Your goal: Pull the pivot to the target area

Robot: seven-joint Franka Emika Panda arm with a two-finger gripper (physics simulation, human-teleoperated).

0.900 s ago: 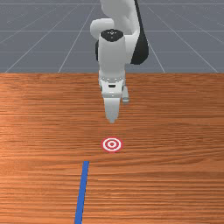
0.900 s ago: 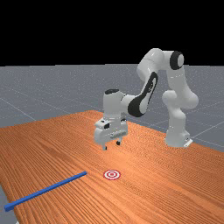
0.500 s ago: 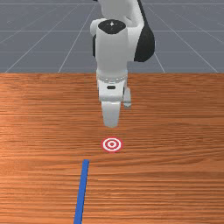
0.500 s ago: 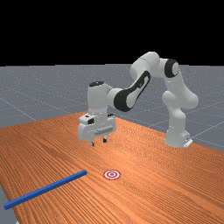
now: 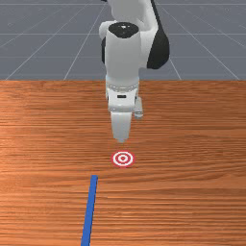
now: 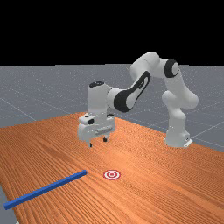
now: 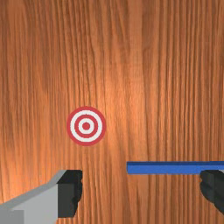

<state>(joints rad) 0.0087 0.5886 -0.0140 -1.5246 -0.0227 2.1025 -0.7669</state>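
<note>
My gripper (image 5: pixel 121 139) hangs above the table in the front view, just behind the target and short of the blue bar. Seen in the far view, the gripper (image 6: pixel 97 142) is in the air with its two fingertips apart. A long blue bar (image 6: pixel 46 189) lies flat on the table, its near end left of the red-and-white round target (image 6: pixel 112 174). In the wrist view the gripper (image 7: pixel 142 190) stands wide open and holds nothing; the blue bar (image 7: pixel 164 168) lies below, partly hidden by one finger, and the target (image 7: pixel 86 126) is apart from it.
The orange-brown table (image 5: pixel 192 144) spreads around the target and the bar. The bar's outer end reaches near the table edge at the far view's lower left. The arm's base (image 6: pixel 177 138) stands at the far view's right.
My hand has moved out from the base, toward the far view's left, and has risen a little. In the last half second it has hardly moved, and the fingers have spread slightly wider.
</note>
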